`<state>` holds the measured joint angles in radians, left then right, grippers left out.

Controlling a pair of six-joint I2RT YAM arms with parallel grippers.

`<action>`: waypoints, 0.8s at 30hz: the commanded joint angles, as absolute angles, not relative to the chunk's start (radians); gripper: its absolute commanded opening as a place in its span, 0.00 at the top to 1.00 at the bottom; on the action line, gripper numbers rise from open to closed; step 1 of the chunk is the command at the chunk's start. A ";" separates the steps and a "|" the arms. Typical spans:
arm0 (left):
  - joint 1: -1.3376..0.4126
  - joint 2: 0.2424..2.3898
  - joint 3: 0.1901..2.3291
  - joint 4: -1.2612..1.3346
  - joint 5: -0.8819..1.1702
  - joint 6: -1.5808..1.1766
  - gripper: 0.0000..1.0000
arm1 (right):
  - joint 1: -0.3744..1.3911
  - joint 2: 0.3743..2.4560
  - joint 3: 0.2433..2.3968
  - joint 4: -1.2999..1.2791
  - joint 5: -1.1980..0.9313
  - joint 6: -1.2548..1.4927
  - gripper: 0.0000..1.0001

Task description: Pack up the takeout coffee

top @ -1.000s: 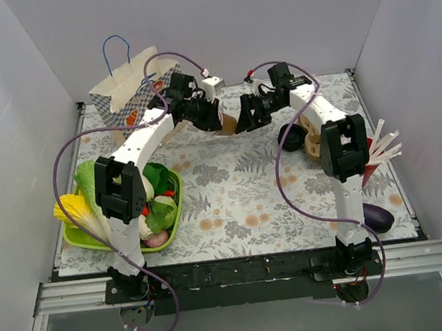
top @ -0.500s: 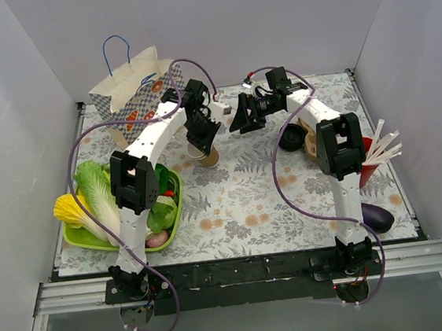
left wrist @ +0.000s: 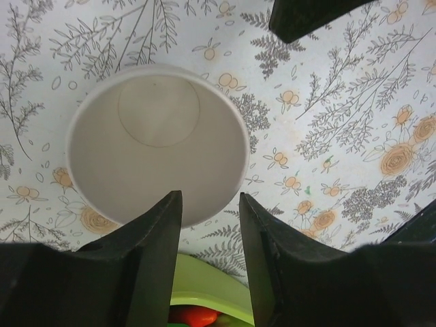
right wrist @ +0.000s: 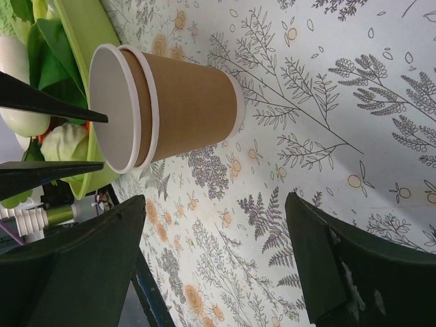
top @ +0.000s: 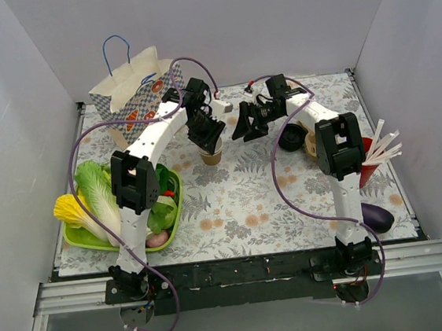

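the paper cup (top: 211, 158) stood upright on the floral mat (top: 233, 208), near the right side of the green tray (left wrist: 204, 286) but not touching it. its long axis was vertical and its open white mouth pointed straight up. the left gripper (left wrist: 208, 201) hung over the rim on the side toward the tray, its fingers parted and grasping nothing. the right gripper (right wrist: 214, 204) was on the side away from the tray, spread wide and apart from the cup.

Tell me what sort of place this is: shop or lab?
Probably a lab test cell staged for takeout packing, not a shop: plain white walls box it in, and a floral cloth carries props: a kraft cup, a paper bag, a green tray of vegetables.
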<state>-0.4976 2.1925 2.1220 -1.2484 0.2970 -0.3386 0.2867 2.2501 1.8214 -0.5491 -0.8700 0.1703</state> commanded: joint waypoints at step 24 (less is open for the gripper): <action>-0.512 2.019 1.908 -0.989 0.448 -0.265 0.71 | 0.354 2.253 1.812 -0.529 -0.871 0.210 0.11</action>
<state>-0.5041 2.0644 1.9053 -1.0187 0.4107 -0.2832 0.3592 2.2505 1.8210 -0.5488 -0.8593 0.1928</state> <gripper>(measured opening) 0.300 0.893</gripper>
